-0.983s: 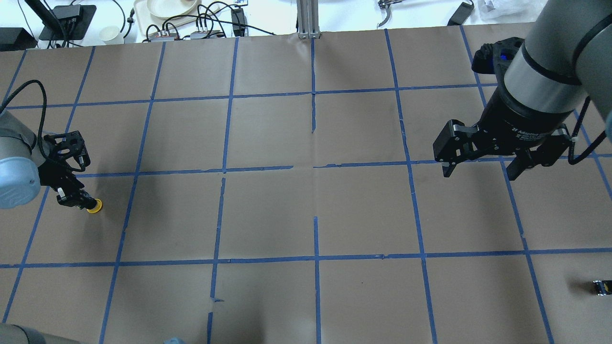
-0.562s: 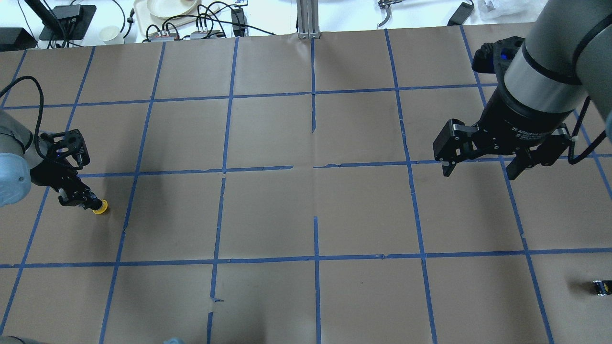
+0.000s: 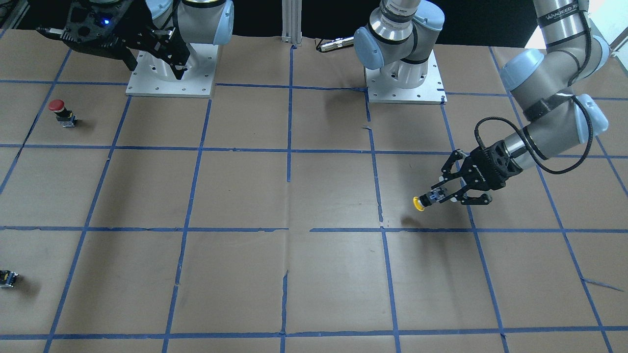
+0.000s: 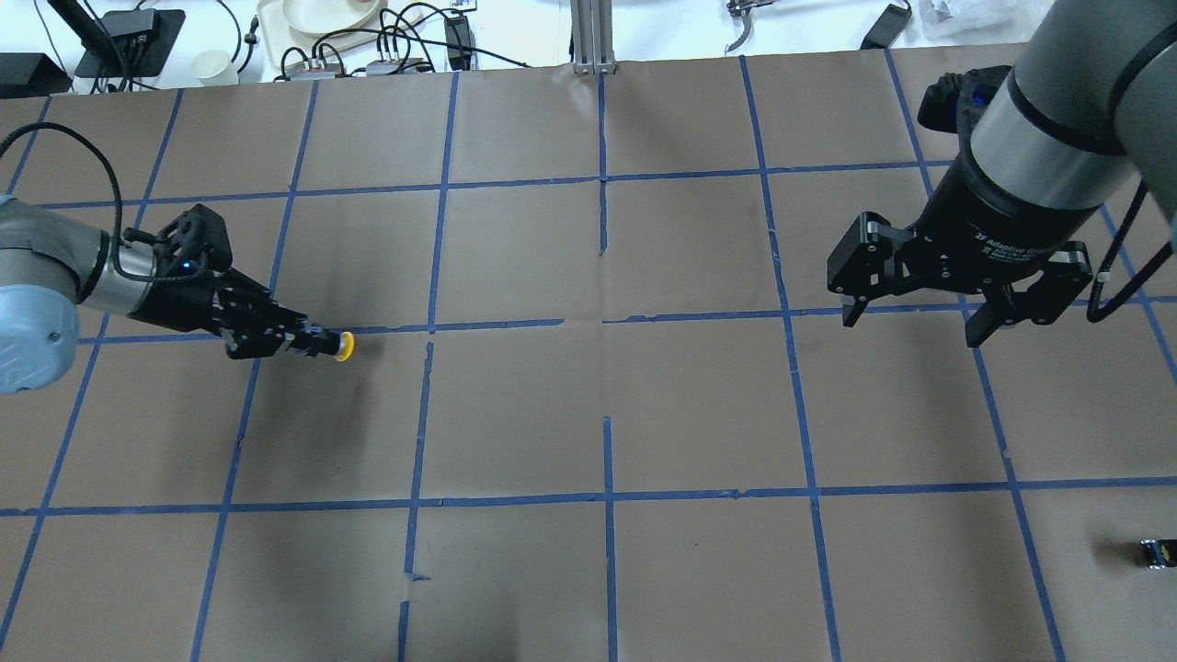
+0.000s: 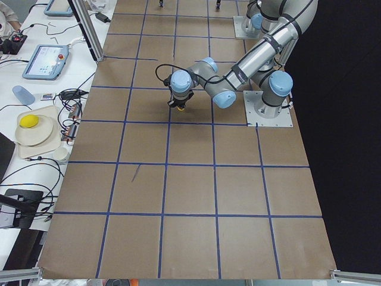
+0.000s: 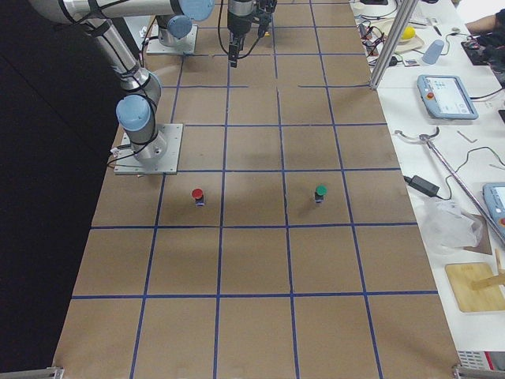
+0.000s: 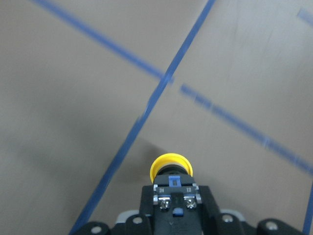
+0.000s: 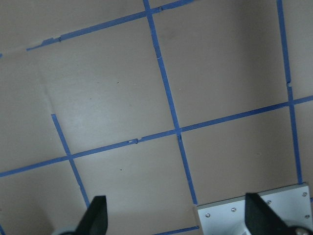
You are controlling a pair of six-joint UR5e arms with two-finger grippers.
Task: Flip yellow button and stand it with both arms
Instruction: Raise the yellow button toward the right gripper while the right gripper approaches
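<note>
My left gripper is shut on the black-and-grey body of the yellow button and holds it above the table. The button tilts steeply downward, its yellow cap pointing toward the table's middle. It also shows in the front view, held by the left gripper, and in the left wrist view, cap away from the camera. My right gripper is open and empty, high over the right half of the table, far from the button. Its two fingertips frame bare paper in the right wrist view.
A red-capped button stands near my right arm's base plate. A green-capped button stands beside it in the right side view. The red-capped button's body shows at the right edge of the top view. Brown paper with blue tape lines covers the table.
My left arm has swung from the table's left edge toward the middle, carrying the yellow button; its cap now points right. My right gripper has shifted slightly and stays open.
</note>
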